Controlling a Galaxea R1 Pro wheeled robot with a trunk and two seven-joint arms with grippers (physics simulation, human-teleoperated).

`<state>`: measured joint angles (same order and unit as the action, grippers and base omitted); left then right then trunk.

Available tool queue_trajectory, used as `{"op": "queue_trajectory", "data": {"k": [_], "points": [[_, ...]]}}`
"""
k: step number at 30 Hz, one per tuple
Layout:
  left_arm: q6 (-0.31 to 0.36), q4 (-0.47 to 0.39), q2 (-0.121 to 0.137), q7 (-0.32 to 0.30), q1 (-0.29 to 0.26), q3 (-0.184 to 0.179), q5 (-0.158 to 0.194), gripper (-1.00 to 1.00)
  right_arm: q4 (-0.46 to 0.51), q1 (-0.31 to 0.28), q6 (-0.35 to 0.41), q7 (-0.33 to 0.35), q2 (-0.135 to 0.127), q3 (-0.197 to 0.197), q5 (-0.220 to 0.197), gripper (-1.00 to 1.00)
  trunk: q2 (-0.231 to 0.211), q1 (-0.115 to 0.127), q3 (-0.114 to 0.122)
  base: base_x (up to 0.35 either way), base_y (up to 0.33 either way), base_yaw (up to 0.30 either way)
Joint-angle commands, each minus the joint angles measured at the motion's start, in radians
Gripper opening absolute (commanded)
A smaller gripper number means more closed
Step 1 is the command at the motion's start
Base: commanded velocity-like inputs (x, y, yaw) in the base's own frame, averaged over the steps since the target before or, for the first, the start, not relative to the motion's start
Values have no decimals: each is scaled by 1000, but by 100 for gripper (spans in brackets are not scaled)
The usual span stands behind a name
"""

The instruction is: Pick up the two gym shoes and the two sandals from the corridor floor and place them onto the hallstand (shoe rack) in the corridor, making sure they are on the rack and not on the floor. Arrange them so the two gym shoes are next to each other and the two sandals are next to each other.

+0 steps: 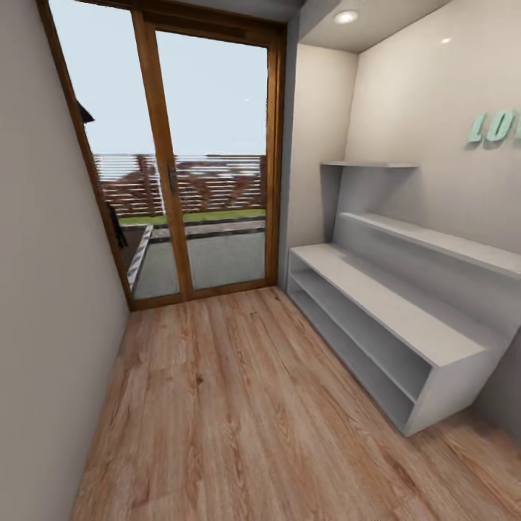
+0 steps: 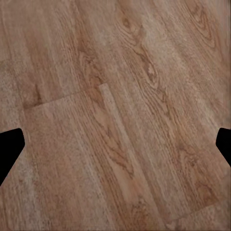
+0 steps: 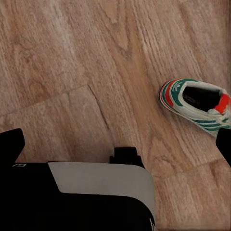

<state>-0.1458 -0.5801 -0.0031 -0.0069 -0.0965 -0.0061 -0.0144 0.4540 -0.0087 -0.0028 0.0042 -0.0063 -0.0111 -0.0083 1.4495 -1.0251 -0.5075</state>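
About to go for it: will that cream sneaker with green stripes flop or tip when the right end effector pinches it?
The cream-white sneaker with green stripes sits upright on the wood-grain floor with a wide flat sole, so it probably won't roll. Its open collar looks soft and may deform if pinched. It's likely light.

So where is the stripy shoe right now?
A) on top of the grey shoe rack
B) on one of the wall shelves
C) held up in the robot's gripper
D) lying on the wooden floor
D: in the right wrist view the gym shoe lies on the corridor floor, with nothing holding it, and the hallstand in the head view has no shoes on its top or shelves.
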Motion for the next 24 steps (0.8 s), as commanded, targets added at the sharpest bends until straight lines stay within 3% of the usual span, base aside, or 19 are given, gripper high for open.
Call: {"op": "queue_trajectory", "data": {"k": [1,24], "points": [[-3,0,0,-1,-1,0,-1,100,0,0,0,0,0,-1,-1,100,0,0,-1,0,0,-252],[-3,0,0,-1,-1,0,-1,100,0,0,0,0,0,-1,-1,100,0,0,-1,0,0,-252]]}}
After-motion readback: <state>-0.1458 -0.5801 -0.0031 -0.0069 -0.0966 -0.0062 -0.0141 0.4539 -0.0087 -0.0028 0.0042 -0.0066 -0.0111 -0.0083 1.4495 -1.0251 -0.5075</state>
